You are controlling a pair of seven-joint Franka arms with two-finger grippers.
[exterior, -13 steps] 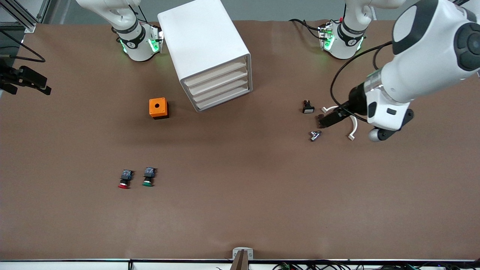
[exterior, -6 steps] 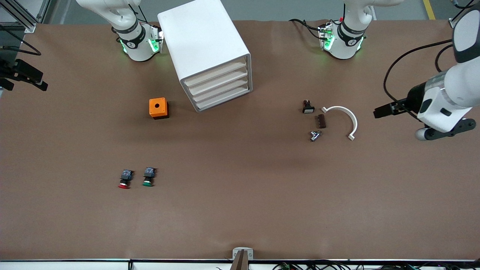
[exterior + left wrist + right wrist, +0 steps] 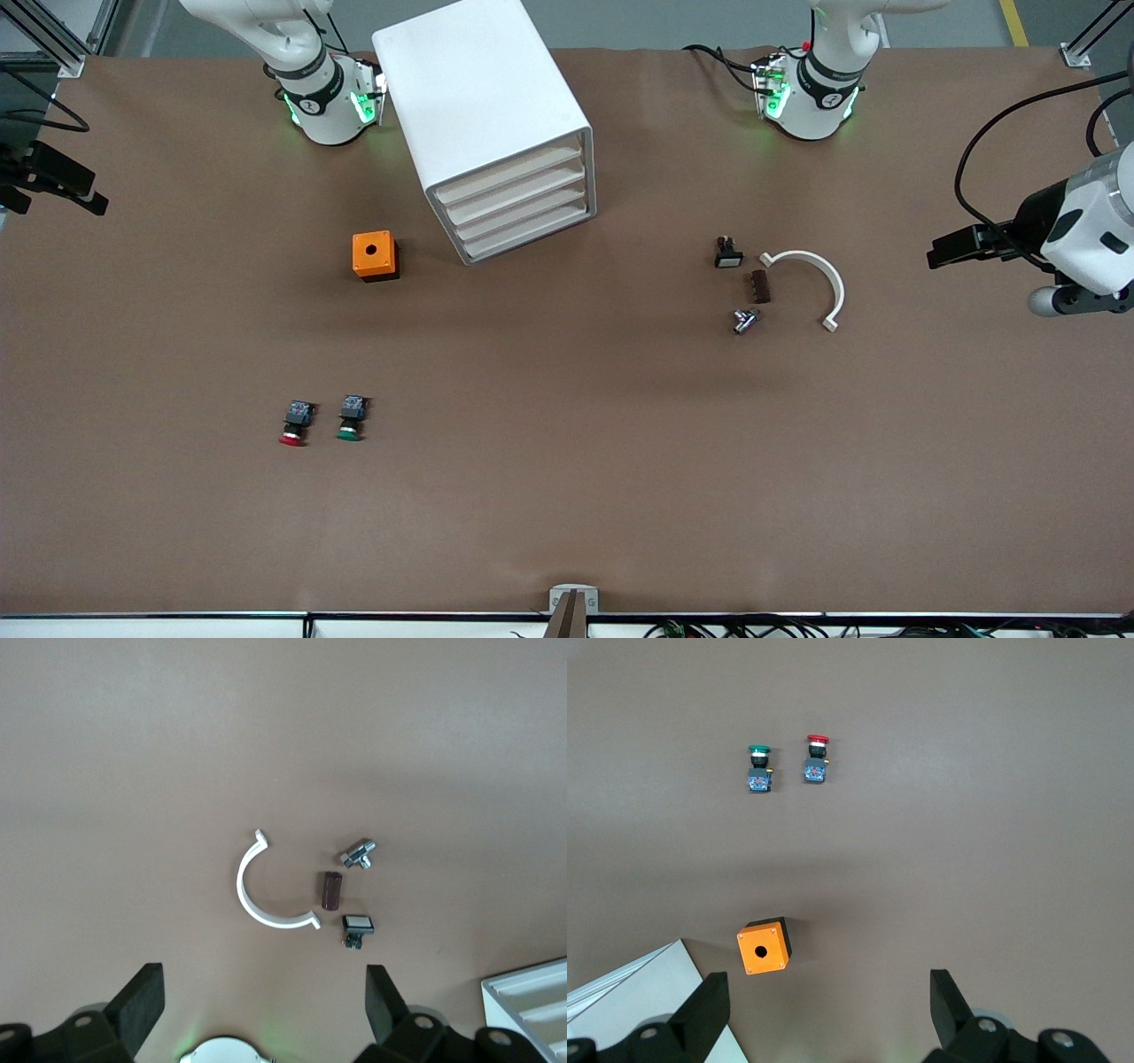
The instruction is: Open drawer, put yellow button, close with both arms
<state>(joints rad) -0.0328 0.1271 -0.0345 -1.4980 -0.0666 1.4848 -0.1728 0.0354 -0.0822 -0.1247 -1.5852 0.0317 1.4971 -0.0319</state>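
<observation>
At eleven o'clock on the table, the drawer [image 3: 512,170] is seen shut in its cabinet [image 3: 478,89]; the yellow button is found in no view. A light, stiff tray is judged, best hooked under its front lip. The left gripper [image 3: 264,1005], over three o'clock, and the right gripper [image 3: 828,1003], over nine o'clock, are held wide open and empty, waiting.

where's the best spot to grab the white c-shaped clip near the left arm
Judging by its pose, take the white C-shaped clip across the thin band at mid-arc, coming straight down. It lies flat and clear of the brown block there; one finger can drop inside the curve, the other outside. The hooked ends look less secure.
</observation>
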